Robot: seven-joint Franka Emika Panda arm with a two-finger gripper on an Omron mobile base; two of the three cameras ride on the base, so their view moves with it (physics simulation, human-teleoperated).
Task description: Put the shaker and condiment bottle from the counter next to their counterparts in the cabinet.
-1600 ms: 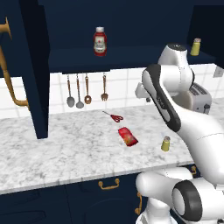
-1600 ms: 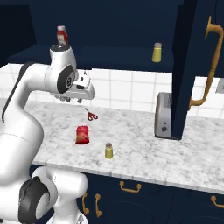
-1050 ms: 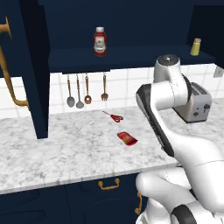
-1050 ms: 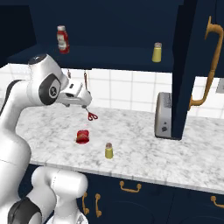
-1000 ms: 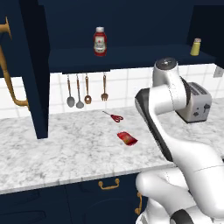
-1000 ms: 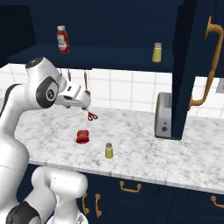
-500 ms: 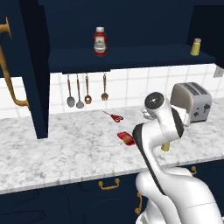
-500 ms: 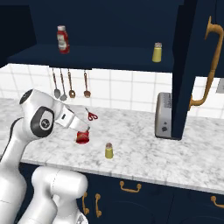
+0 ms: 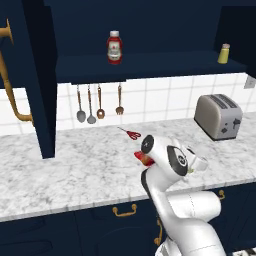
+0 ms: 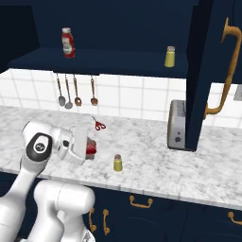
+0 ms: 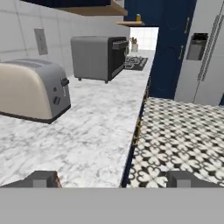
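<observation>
Lowered from shelf height, the arm now hangs its gripper (image 10: 87,147), fingers spread wide and empty, beside the condiment bottle (image 10: 90,149) on the counter (image 10: 142,142), probably to grasp it; the shaker (image 10: 117,163) stands nearby.

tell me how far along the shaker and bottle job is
Nothing is done yet: the shaker stands on the counter and the condiment bottle lies there too. In hand: the arm is low by the bottle, with the hand open and empty. Left: carry both up to the cabinet shelf, beside the ketchup bottle and the yellow shaker.
</observation>
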